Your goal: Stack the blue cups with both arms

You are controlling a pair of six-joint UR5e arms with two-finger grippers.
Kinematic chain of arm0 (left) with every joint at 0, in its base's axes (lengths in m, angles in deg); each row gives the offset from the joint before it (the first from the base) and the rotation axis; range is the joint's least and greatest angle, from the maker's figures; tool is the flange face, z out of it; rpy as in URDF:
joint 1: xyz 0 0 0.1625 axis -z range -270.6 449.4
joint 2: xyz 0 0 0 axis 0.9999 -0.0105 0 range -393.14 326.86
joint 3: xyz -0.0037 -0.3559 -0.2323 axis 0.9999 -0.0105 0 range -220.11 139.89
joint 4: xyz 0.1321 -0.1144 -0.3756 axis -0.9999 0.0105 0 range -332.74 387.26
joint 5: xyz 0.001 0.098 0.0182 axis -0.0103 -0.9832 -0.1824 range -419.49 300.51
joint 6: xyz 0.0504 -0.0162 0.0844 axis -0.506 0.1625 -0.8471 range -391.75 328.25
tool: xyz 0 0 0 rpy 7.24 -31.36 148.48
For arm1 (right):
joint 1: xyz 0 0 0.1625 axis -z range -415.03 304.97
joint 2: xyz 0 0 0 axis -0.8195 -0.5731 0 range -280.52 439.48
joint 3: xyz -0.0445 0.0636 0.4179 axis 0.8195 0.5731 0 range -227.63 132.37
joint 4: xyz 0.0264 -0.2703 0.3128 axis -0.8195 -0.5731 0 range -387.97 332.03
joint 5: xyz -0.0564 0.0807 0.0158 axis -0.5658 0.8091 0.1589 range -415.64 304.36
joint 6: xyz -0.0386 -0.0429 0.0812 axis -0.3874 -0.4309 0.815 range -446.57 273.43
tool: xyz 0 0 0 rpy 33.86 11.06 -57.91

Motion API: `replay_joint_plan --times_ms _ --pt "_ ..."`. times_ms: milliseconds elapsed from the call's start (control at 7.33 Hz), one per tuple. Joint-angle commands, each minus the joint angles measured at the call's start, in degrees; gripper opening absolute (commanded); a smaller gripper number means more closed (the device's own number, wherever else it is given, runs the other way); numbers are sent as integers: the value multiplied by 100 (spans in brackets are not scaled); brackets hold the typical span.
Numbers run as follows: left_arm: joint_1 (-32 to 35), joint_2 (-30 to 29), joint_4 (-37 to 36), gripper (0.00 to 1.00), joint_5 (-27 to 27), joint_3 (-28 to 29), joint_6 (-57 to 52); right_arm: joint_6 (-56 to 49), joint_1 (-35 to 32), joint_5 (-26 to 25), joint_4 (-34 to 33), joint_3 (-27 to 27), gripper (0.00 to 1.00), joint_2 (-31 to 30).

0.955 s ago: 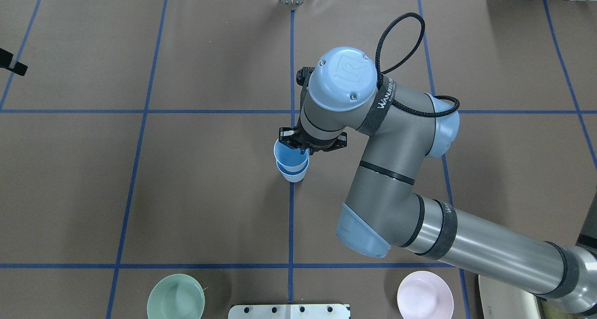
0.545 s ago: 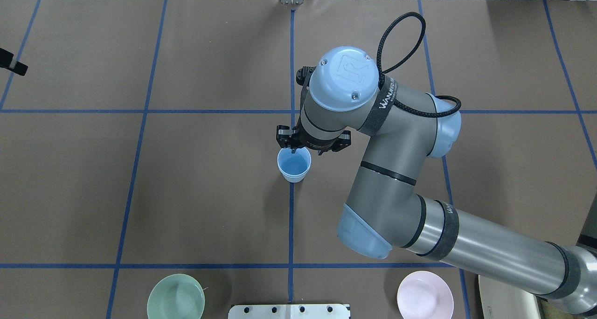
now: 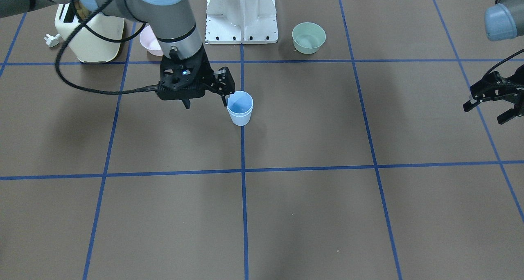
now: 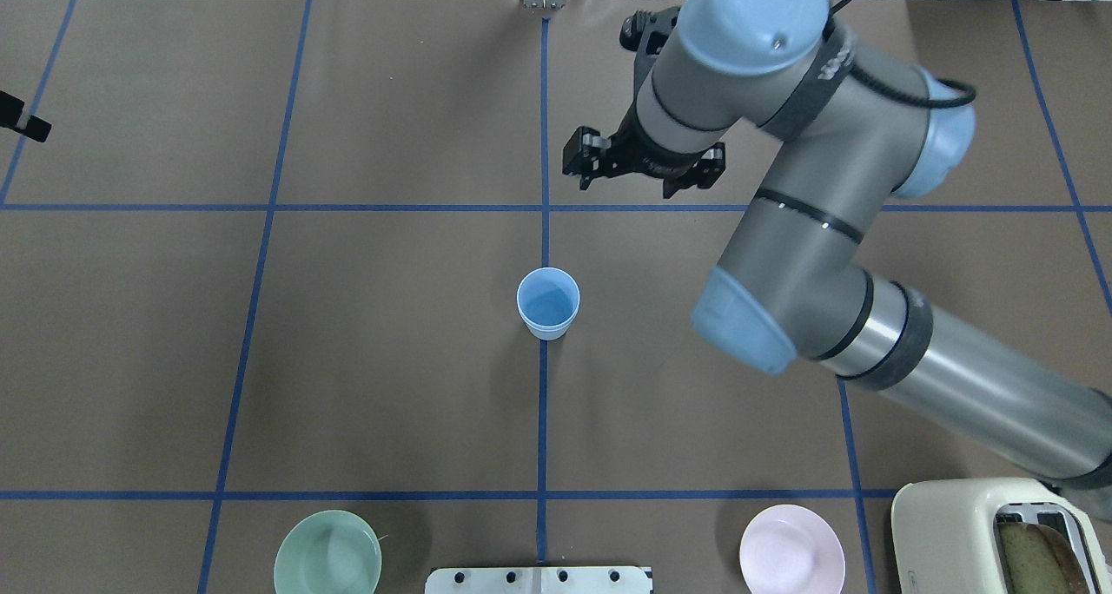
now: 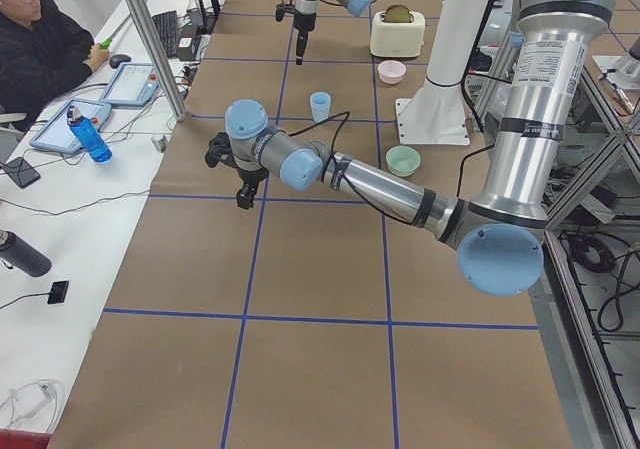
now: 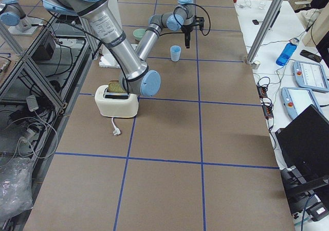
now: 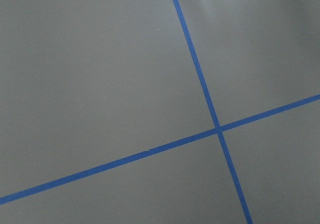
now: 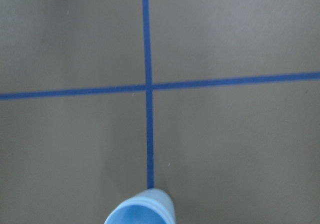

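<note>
The two blue cups stand nested as one upright stack at the table's middle, on the blue centre line. The stack also shows in the front-facing view and at the bottom edge of the right wrist view. My right gripper is open and empty, raised above the table and apart from the stack; in the front-facing view it hangs just beside the cups. My left gripper is open and empty, far off at the table's left side. The left wrist view shows only bare table.
A green bowl and a pink bowl sit at the near edge, either side of the white pedestal. A cream toaster with bread stands at the near right, its plug beside it.
My right gripper let go of the upper cup, which settled into the lower one. The gripper then rose and pulled away from the stack. The left arm has not moved.
</note>
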Motion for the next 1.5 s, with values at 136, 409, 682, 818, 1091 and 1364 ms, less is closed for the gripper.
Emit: replay_joint_plan --times_ms 136,409,682,818,1091,1364 --pt "381 42 -11 98 1 295 -715 -2237 -1880 1006 8 -73 100 -1033" --pt "804 112 -20 98 10 614 -1403 -4021 -2996 1489 0 154 100 -1806" --pt "1235 183 -11 98 80 999 -2212 -5299 -3684 1579 8 567 100 -2397" --pt "1376 209 -20 98 63 1088 -2440 -5774 -4000 1579 8 786 100 -2539" --pt "1570 201 -20 98 54 1396 -2871 -5972 -4162 1614 17 964 100 -2741" --pt "1571 201 -20 98 54 1405 -2873 -5946 -4162 1640 548 1357 100 -2978"
